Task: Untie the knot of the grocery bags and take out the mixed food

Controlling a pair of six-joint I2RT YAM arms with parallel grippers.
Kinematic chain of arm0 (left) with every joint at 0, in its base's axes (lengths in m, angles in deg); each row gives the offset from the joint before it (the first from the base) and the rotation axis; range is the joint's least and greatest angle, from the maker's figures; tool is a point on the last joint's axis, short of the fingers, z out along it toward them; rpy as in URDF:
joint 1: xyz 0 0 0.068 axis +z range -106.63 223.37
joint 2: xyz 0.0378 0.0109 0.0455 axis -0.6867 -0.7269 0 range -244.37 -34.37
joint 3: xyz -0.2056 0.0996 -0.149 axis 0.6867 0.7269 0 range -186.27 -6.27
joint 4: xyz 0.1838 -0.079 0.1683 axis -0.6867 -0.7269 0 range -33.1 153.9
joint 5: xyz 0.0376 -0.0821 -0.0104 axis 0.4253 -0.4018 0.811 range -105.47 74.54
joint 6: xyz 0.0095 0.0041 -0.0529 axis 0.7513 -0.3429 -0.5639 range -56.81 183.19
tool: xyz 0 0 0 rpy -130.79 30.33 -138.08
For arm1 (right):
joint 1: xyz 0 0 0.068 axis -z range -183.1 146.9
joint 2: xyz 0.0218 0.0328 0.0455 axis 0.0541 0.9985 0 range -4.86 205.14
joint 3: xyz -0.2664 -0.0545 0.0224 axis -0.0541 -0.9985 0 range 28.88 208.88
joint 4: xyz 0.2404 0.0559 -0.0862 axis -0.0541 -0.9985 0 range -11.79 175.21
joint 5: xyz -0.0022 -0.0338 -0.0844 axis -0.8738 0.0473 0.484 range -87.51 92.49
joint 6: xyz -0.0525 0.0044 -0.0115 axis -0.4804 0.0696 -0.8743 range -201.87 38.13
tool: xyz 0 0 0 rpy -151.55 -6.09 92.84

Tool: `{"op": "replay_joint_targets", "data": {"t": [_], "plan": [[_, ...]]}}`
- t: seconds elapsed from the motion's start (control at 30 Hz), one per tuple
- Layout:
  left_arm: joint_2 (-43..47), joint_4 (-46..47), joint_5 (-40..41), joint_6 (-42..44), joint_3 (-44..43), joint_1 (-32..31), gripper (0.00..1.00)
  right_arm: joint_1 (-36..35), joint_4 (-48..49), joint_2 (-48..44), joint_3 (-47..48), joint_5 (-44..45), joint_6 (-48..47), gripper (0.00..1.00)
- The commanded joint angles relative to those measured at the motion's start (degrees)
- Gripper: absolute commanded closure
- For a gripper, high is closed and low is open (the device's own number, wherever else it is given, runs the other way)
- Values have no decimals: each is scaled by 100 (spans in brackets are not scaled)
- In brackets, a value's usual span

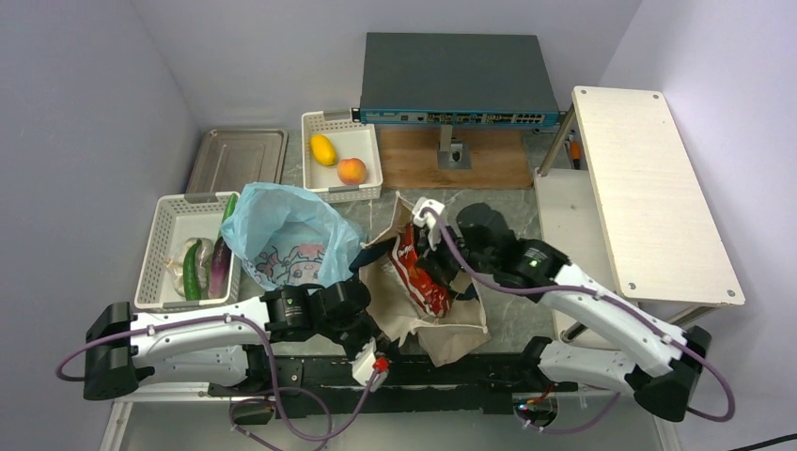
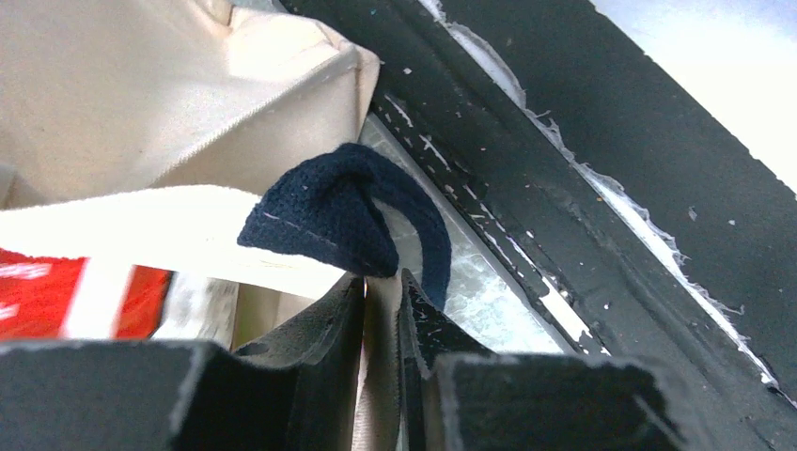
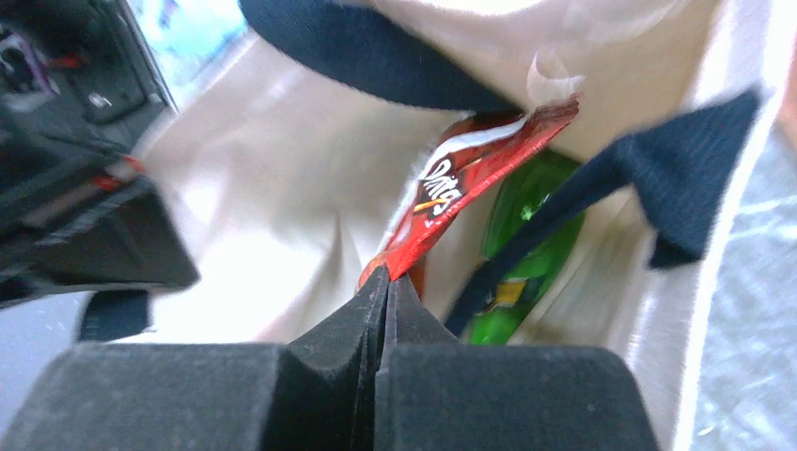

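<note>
Right gripper (image 3: 387,282): clamped shut on lower corner of red Doritos bag (image 3: 458,183), in mouth of beige tote (image 3: 282,188).
Left gripper (image 2: 381,287): nearly closed, pinching tote rim just under navy strap (image 2: 329,216).
Green packet (image 3: 526,221): in tote, behind Doritos bag.
Light-blue grocery bag (image 1: 282,225): mouth open, between tote and basket (image 1: 155,254) with cucumber (image 1: 193,272) and aubergine (image 1: 219,268).

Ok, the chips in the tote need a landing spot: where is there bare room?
The metal tray behind the left basket looks bare, as does the grey tabletop between wooden board and tote. Crowded: the middle, with blue bag, tote, chip bag and both arms.
</note>
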Motion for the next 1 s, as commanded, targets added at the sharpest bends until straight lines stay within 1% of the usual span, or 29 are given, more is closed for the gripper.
{"op": "replay_joint_targets", "data": {"t": [0.0,0.2,0.33,0.57,0.77,0.97], "plan": [[-179,170,-108,-333,-142,268,78,7,-233,-336,781,-255,-150,100],[-343,87,-366,-808,-415,576,79,112,-488,-294,1791,280,-336,100],[-460,-10,-545,-1038,-528,698,79,139,-283,-206,2283,1164,-529,100],[-577,-232,-629,-997,-718,925,80,432,-94,7,3286,1790,-1015,100],[-690,-405,-723,-815,-871,1077,80,1028,606,416,4076,2586,-1334,100],[-749,-471,-766,-735,-938,1236,80,1944,1570,669,4356,3354,-1651,100]]}}
